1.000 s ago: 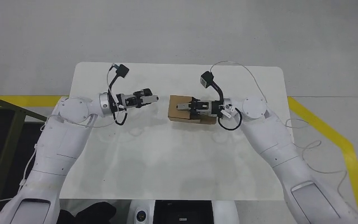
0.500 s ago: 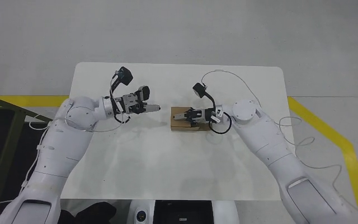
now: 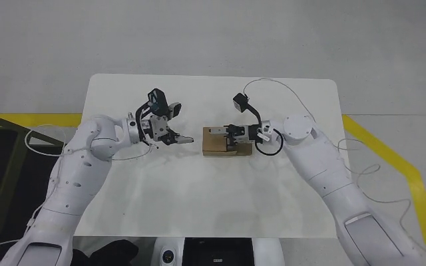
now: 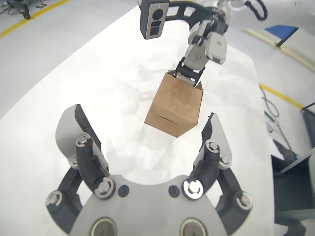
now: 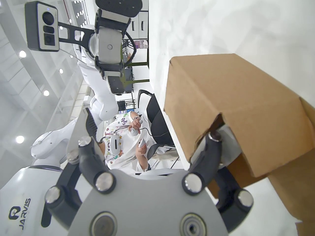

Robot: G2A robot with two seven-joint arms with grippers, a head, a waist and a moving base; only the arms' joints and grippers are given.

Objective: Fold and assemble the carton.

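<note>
Steadying the carton (image 4: 176, 101), seemingly, with one finger inside its open end, the right gripper (image 4: 187, 77) gapes wide while the left gripper (image 4: 144, 112), equally wide, faces the closed end.

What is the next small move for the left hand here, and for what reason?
Probably ease the left hand forward to brace the closed end of the carton. That hand is open and apart from the carton, while the right hand, open, has one finger inside the opposite open end; folding there could slide the unheld carton.
</note>
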